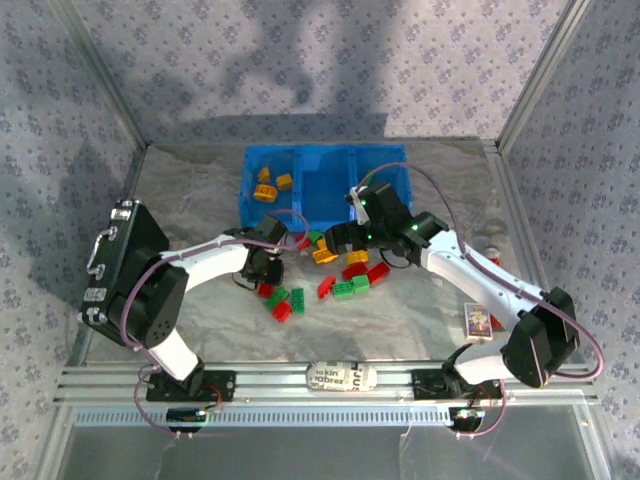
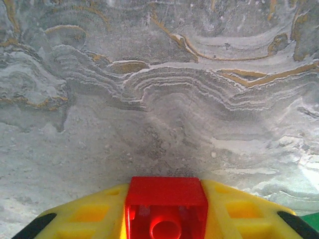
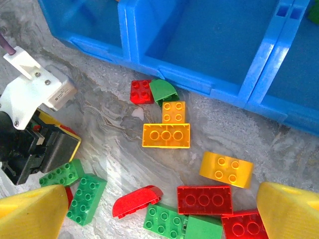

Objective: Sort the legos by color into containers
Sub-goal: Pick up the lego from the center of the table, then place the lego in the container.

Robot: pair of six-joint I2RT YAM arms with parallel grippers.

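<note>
Between the yellow fingers of my left gripper (image 2: pixel 166 221) sits a red lego (image 2: pixel 166 199), and the jaws are shut on it just above the marbled table; from above, this gripper (image 1: pixel 263 275) is at the left end of the lego pile. My right gripper (image 3: pixel 159 219) stands open over loose legos: an orange three-stud brick (image 3: pixel 166 135), a yellow rounded one (image 3: pixel 226 169), a red brick (image 3: pixel 204 200), a red rounded piece (image 3: pixel 137 200) and green bricks (image 3: pixel 87 198). The blue containers (image 1: pixel 322 160) lie behind the pile; the left compartment holds yellow-orange legos (image 1: pixel 268 186).
A black hard case (image 1: pixel 120 255) stands at the left edge beside the left arm. A small printed box (image 1: pixel 480 320) lies at the right front. The blue bin's front wall (image 3: pixel 199 82) is close behind the small red and green pieces.
</note>
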